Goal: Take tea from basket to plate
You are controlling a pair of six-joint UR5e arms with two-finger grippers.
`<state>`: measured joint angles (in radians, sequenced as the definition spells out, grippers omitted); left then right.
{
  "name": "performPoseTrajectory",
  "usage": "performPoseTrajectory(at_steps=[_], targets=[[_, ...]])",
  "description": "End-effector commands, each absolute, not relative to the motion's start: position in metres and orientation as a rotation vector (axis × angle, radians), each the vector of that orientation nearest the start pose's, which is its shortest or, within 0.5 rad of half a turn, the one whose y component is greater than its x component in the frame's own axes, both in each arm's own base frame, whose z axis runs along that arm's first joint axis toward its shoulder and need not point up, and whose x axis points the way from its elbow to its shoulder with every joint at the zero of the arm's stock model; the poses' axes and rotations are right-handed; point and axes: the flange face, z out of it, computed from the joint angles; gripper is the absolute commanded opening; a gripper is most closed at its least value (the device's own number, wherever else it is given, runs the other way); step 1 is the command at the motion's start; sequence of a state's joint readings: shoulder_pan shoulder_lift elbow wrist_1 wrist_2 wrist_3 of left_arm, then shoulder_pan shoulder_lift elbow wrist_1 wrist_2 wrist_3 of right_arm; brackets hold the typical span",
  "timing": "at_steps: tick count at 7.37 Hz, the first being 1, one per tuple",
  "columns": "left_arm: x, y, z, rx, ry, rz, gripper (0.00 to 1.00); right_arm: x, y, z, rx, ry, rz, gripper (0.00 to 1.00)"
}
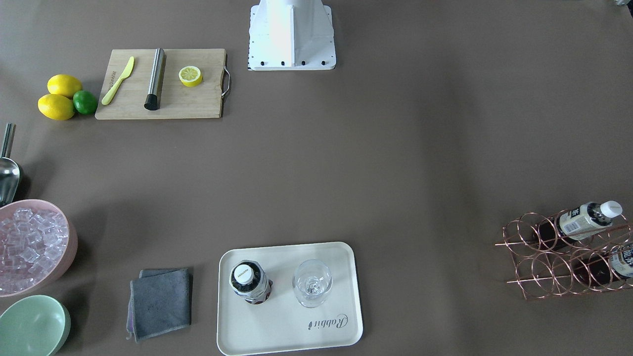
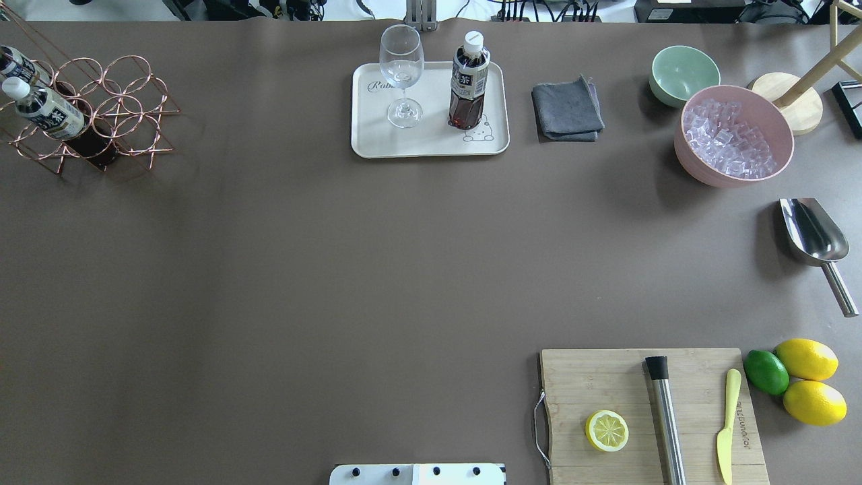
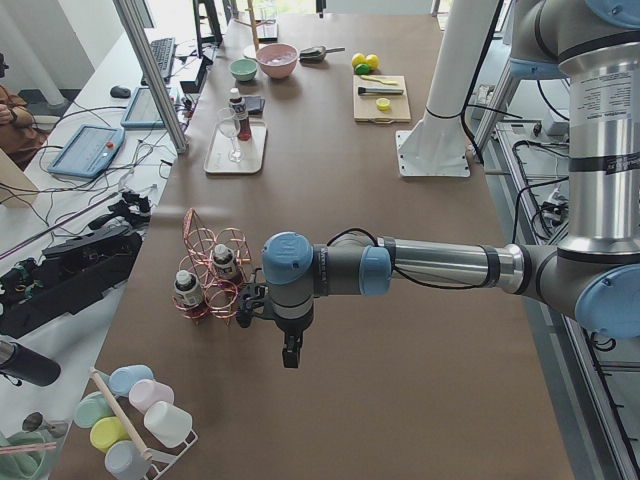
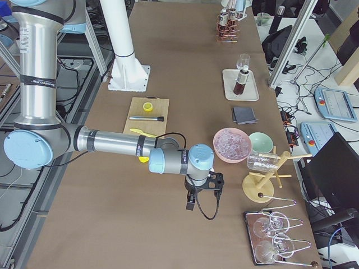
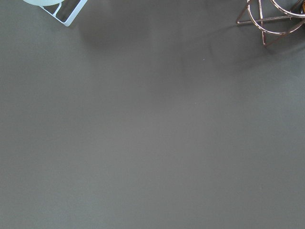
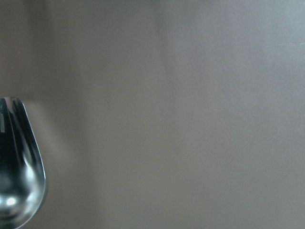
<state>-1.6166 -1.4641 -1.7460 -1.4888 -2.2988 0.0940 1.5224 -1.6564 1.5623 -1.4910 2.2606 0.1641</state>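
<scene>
left gripper jaws unreadable; right gripper jaws unreadable; tea upright on plate

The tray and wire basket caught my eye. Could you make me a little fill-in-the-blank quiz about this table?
On the plate a tea bottle stands upright beside an empty wine ____.
The basket holds ____ more tea bottles.
The pink bowl is full of ____ cubes.
On the cutting board lies a halved ____.
Missing words: glass, two, ice, lemon.
</scene>
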Motion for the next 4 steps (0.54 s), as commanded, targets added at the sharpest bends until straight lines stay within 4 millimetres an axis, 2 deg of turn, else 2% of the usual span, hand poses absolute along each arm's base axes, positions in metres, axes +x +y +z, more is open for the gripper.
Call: performPoseTrajectory(at_steps=[1,4], targets=[[-0.0876,-0.4409,0.6351,0.036,0.725,0.038,0.98,0.0476,-0.4545,0.7022,-0.090,-0.685,0.116,1.00],[-0.0872,-0.4410,0.6346,0.038,0.729,0.038,0.98,0.0476,-0.4544,0.7029,-0.091,-0.685,0.117,1.00]])
